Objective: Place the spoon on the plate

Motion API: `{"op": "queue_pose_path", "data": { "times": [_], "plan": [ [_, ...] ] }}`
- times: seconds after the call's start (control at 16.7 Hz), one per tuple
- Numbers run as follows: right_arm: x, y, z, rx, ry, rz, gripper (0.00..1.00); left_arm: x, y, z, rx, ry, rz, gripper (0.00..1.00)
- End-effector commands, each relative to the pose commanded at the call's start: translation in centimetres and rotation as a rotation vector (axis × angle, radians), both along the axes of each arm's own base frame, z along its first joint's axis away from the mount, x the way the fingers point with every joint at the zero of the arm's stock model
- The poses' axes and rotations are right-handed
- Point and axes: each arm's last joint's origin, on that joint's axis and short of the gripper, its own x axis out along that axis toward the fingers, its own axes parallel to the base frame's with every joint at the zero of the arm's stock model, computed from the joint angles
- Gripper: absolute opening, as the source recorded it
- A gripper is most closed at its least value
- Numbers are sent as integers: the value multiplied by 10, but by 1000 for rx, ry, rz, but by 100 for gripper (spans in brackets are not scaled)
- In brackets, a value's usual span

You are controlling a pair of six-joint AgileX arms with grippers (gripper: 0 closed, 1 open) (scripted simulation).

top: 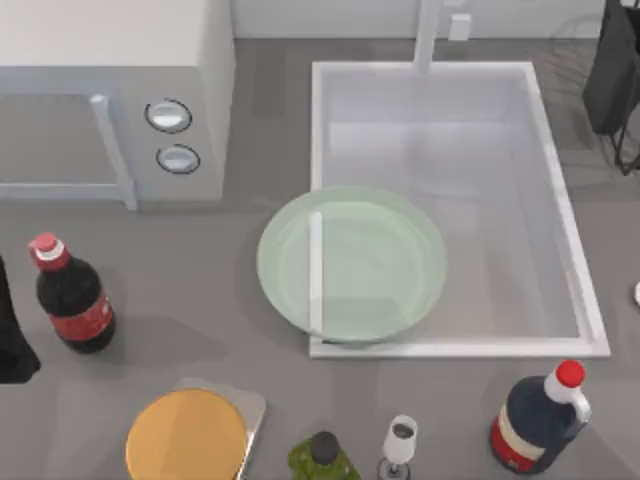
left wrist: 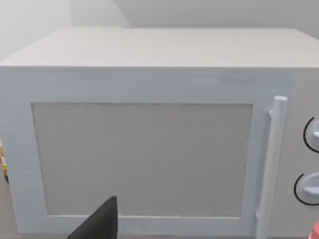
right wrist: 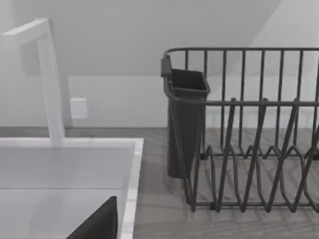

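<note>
Left gripper point(left wrist: 99, 223): seen as one dark wedge low in the left wrist view, pointed at the closed door of the microwave point(left wrist: 144, 159). Spread or pressed together: cannot tell. Nothing seen in its grasp. Left arm point(top: 12, 340) parked at the table's left edge, just beside the cola bottle point(top: 72, 297).

Right gripper point(right wrist: 99, 223): seen likewise as a dark wedge in the right wrist view, off to the right of the sink point(right wrist: 130, 174), facing the faucet point(right wrist: 50, 84) and the dark wire dish rack point(right wrist: 249, 149). State: cannot tell. Nothing seen held.

Plate point(top: 352, 262): pale green, lying flat at mid-table, straddling the sink's left rim, partly over the basin and partly over the counter. Nothing resting on it. Well apart from the left arm.

Spoon: position relative to either gripper cannot be told. Small white sliver point(top: 637, 293) noted at the table's right edge, too little shown to identify.

Along the near edge, left to right: orange disc point(top: 186, 436) on a grey board point(top: 250, 408), green bottle point(top: 322, 458), small glass point(top: 399, 442), dark red-capped jug point(top: 538, 418).
</note>
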Motion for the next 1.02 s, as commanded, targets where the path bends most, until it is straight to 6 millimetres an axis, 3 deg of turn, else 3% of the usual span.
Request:
{"op": "queue_pose_path", "data": {
  "times": [0.3,0.54,0.78,1.02],
  "plan": [
    [1,-1,9,-49,63,-11,100,0,0,0,0,0,0,100],
    [11,-6,33,-190,289,-22,100,0,0,0,0,0,0,100],
    [40,-14,56,-358,636,27,100,0,0,0,0,0,0,100],
    [87,-29,63,-487,1011,168,100,0,0,0,0,0,0,100]
  ]
}}
